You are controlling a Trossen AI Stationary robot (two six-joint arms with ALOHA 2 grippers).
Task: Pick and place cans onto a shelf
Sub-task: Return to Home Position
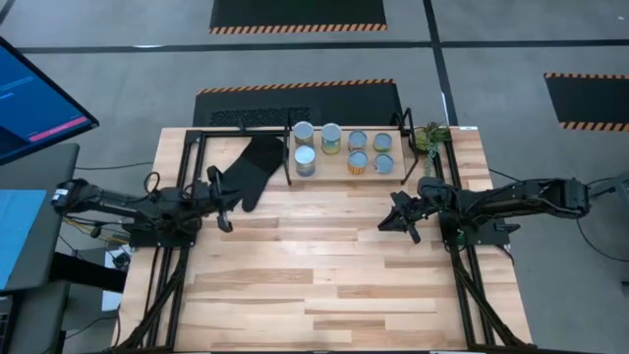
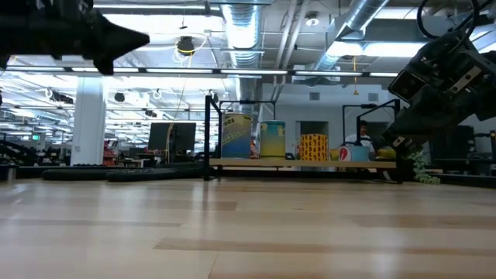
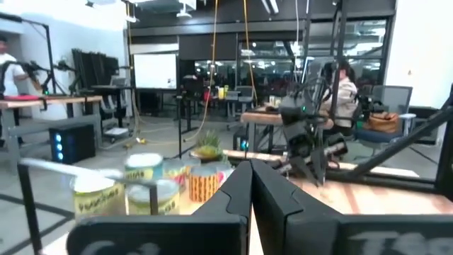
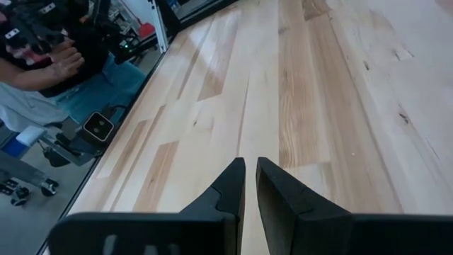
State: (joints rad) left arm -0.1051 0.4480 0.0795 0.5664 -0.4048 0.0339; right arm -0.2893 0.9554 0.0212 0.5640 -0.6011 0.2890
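**Seven cans stand on the shelf, both arms clear of it**

I see the cans (image 1: 331, 138), seven short metal cylinders with silvery tops, standing on the shelf (image 1: 335, 169), which has a light board and thin black legs. Their labels show green-yellow, orange and blue, but I cannot read any print. A black oven mitt (image 1: 257, 167) lies left of the shelf. Beyond it my left gripper (image 3: 249, 177) hovers empty, fingers pressed together. Off the shelf's right end, my right gripper (image 4: 250, 173) hangs over the pale plank worktop (image 1: 314, 275), fingers all but touching, holding nothing. Past the shelf, the grey floor carries hazard-striped black mats (image 1: 295, 14).
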